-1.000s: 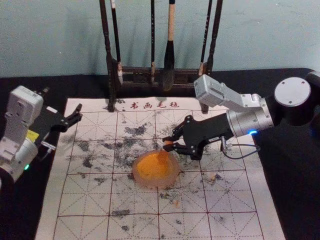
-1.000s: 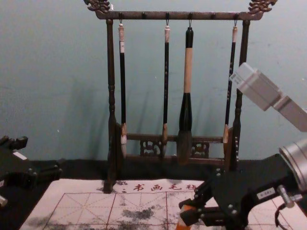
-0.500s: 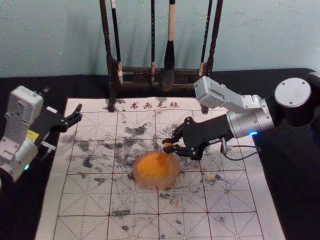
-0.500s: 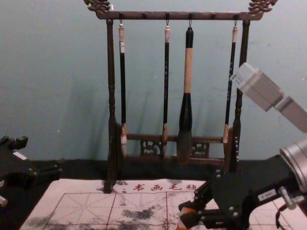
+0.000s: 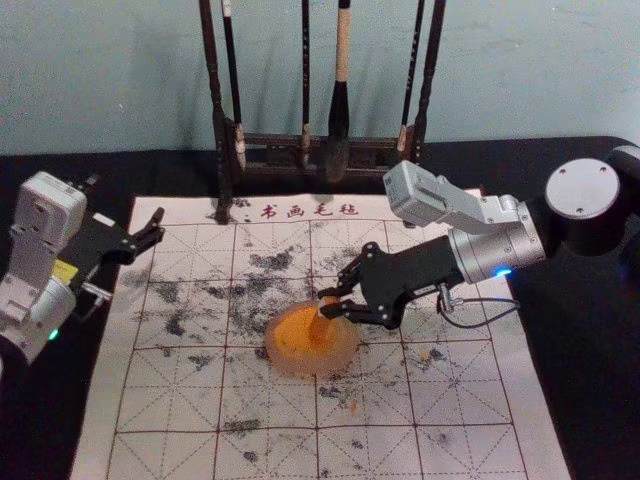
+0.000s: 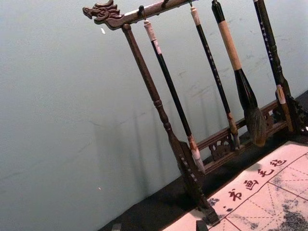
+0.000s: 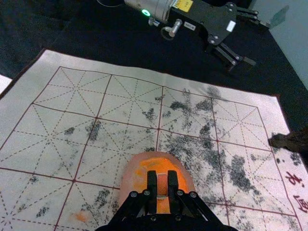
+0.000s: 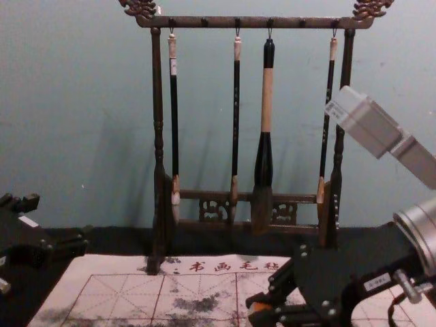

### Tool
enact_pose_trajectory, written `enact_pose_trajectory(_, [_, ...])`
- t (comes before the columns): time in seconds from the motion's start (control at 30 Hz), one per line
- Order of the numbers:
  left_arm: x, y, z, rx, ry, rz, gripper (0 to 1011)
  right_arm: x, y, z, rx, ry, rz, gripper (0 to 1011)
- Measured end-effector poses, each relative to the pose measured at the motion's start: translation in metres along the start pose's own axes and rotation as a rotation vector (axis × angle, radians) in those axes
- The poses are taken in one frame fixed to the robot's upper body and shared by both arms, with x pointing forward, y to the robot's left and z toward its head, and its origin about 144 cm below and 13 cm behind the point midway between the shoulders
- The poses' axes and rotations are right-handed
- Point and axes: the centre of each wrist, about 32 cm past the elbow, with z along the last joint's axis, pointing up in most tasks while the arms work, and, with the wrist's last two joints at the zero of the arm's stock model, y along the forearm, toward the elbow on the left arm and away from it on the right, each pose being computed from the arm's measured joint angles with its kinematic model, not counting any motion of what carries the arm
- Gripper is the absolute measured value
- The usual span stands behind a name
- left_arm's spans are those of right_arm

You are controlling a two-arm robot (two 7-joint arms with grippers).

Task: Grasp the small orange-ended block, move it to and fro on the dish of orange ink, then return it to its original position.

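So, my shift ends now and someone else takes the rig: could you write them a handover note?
Right gripper: shut on the block, over the dish.
Left gripper: open, empty, parked by the left edge of the mat.
Dish: on the mat, holding orange ink; the block's lower end looks to be at the ink.
Done: block grasped and brought to the dish.
Left: any remaining to-and-fro strokes (count unclear), then returning the block.

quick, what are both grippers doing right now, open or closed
Left gripper: open, empty, off to the left.
Right gripper: closed on the block, at the ink dish.
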Motion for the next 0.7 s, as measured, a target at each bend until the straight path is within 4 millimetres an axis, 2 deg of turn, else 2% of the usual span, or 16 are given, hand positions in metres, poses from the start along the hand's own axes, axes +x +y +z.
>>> enact_pose_trajectory(0.7, [0.000,0.000,0.000,0.000,0.000,0.000,1001,0.003,0.017,0.009,0.006,-0.024,0.050,129])
